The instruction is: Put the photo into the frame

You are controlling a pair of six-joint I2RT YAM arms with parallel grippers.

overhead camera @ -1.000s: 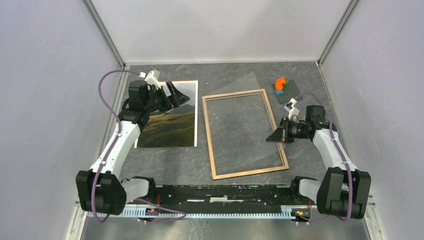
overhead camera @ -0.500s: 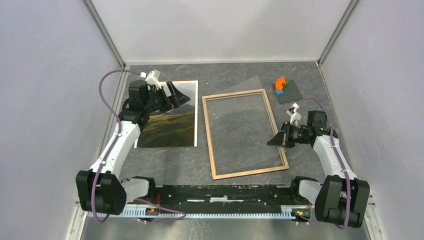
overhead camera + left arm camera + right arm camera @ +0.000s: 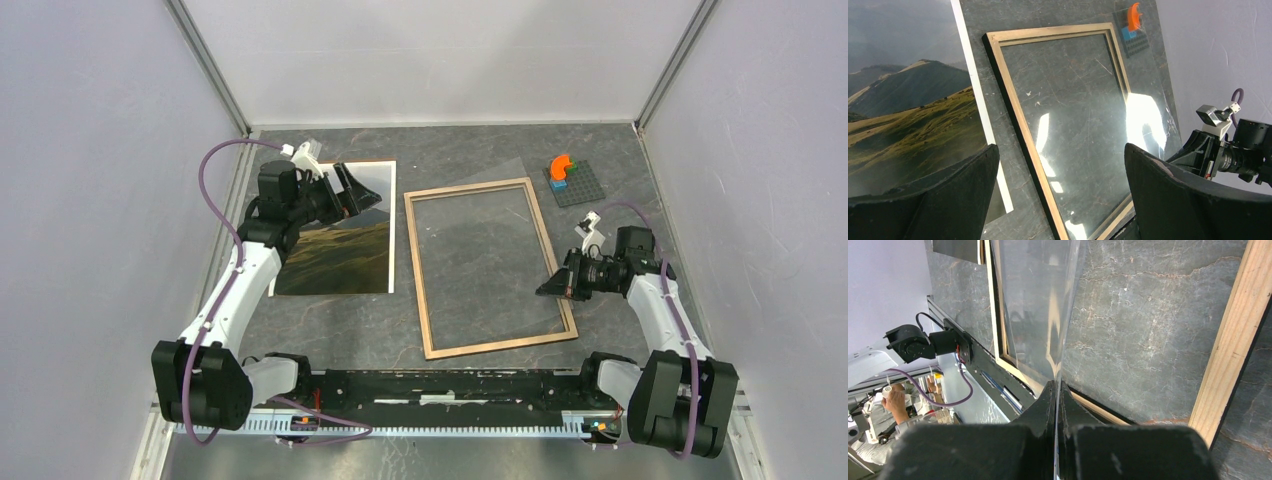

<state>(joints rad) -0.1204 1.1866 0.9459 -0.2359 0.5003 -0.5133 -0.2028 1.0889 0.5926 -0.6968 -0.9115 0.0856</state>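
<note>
The photo (image 3: 345, 250), a mountain landscape print with a white border, lies flat on the table at the left; it also shows in the left wrist view (image 3: 908, 110). The frame (image 3: 416, 275), its light wood face up, lies flat at the middle, as the left wrist view (image 3: 1014, 105) shows too. A clear sheet (image 3: 480, 250) lies askew over the frame opening. My right gripper (image 3: 552, 287) is shut on the sheet's near right edge (image 3: 1038, 305), low over the frame's right rim (image 3: 1230, 335). My left gripper (image 3: 355, 190) is open and empty above the photo's far part.
A small grey studded plate (image 3: 580, 185) with an orange piece (image 3: 561, 166) sits at the back right, beyond the frame. Grey walls close in the table on the left, back and right. The arm bases and a rail run along the near edge.
</note>
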